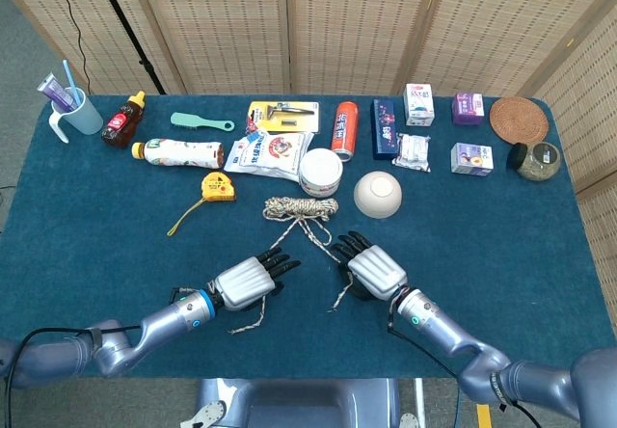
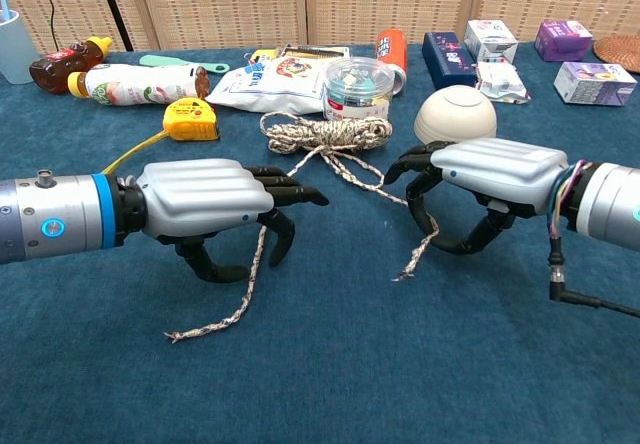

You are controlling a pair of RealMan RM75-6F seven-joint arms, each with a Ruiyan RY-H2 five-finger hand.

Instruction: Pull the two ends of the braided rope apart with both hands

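The braided rope lies coiled [image 1: 301, 206] [image 2: 325, 131] in front of the clear tub, with two loose strands running toward me. My left hand [image 1: 246, 280] [image 2: 205, 204] hovers palm-down over the left strand [image 2: 245, 284], fingers stretched out and thumb curled beneath, not closed on it. My right hand [image 1: 374, 271] [image 2: 485, 169] arches over the right strand [image 2: 418, 252]. Its fingers hook down beside the strand and the index fingertip meets the thumb at the strand. Both frayed ends lie on the cloth.
A white bowl [image 1: 377, 194] and a clear tub [image 1: 320, 170] stand just behind the coil, and a yellow tape measure [image 1: 218, 186] lies to its left. Bottles, packets and boxes line the far edge. Blue cloth [image 1: 482, 245] spreads to either side of the hands.
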